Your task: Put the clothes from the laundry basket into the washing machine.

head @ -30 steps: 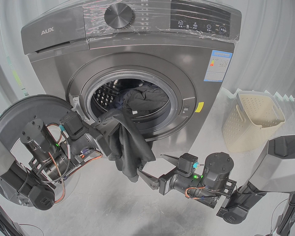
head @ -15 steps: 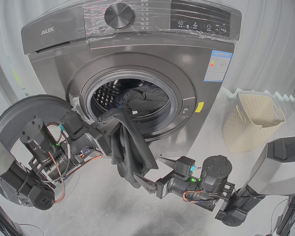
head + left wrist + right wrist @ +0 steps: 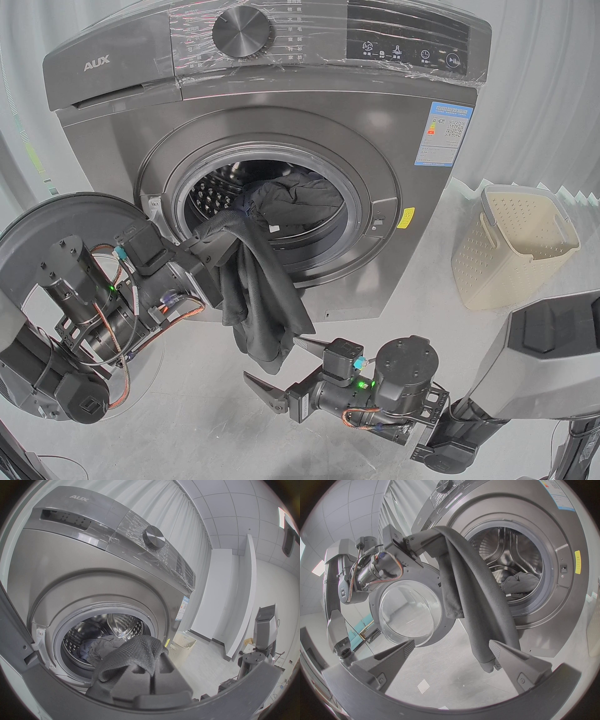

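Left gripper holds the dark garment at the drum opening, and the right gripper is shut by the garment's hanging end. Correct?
One thing is wrong. The right gripper is open, not shut: the right wrist view shows its jaws spread wide by the hanging end of the garment. The rest stands: the left gripper holds the garment at the drum opening.

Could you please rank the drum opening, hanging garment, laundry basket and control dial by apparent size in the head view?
1. drum opening.
2. hanging garment and laundry basket: about alike, so I won't rank them.
3. control dial, clearly smallest.
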Robot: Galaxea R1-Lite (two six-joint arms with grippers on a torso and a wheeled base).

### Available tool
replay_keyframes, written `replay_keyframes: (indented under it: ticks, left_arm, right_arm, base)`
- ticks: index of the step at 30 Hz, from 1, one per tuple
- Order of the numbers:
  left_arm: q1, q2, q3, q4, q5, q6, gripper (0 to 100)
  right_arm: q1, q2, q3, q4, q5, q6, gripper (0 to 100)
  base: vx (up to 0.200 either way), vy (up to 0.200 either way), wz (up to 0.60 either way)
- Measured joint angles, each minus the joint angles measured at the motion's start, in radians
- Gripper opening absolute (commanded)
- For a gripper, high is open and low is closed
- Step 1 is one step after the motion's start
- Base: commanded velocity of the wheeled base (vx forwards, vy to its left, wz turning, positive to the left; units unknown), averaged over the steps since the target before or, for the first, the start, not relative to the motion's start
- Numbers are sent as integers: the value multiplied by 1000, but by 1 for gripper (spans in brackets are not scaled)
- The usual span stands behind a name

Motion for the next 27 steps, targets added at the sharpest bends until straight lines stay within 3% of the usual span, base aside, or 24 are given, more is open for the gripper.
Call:
replay_keyframes:
  ticks: [5, 16, 21, 27]
  left_arm:
    - [0, -2, -1, 0, 0, 0, 0]
    - [-2, -10, -2, 0, -1, 0, 0]
    - [-1, -10, -1, 0, 0, 0, 0]
    - [7, -9, -2, 0, 0, -1, 0]
  right_arm:
    - [-16, 38, -39, 5, -2, -1, 100]
    - [-112, 178, -253, 15, -2, -15, 100]
    - [-103, 223, -303, 13, -2, -18, 100]
    - [-68, 234, -295, 9, -3, -15, 100]
  base:
    - [0, 0, 0]
    - [0, 0, 0]
    - [0, 0, 0]
    - [0, 0, 0]
